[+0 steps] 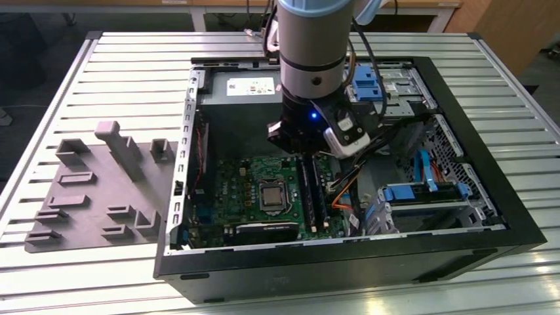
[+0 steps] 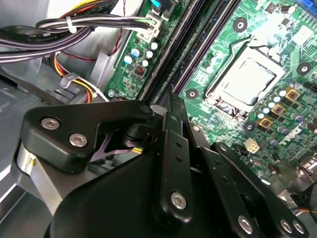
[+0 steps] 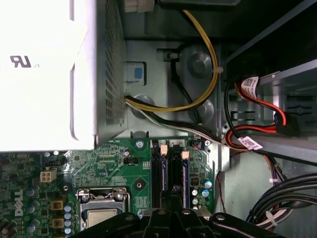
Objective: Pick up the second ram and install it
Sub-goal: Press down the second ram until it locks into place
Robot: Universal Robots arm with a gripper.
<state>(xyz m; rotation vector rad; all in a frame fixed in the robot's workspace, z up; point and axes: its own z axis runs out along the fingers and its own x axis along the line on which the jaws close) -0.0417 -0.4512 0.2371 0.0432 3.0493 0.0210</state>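
Inspection from the bench side: the arm stands plunged into the open case [image 1: 455,98], with the gripper [image 1: 306,152] low over the motherboard [image 1: 236,190]. In the exterior view it sits at the 12 o'clock end of the slots [image 1: 317,193], which lie at 3 o'clock of the socket [image 1: 273,195]. I judge that placing deliberate: a stick goes into a slot edge-on, so the tool must come straight down along the slot's line, and the first wrist view shows its body squared to that run. The grey tray [image 1: 88,197] lies on the table at 9 o'clock of the case, close beside it, and no stick can be made out on its blocks. The second ram [image 3: 162,171] I take to be the thin blue-green edge standing along the slot bank in the first wrist view, just beyond the tool; that reading is not firm. The cables [image 3: 213,54] loop clear at 12 o'clock of the bank, near the white supply box [image 3: 44,74], and do not cross the working line. State of the hand: its black linkage converges closely, with the fingers brought together, but covers the tips, so I cannot tell whether it is closed on nothing or clamped on the stick.
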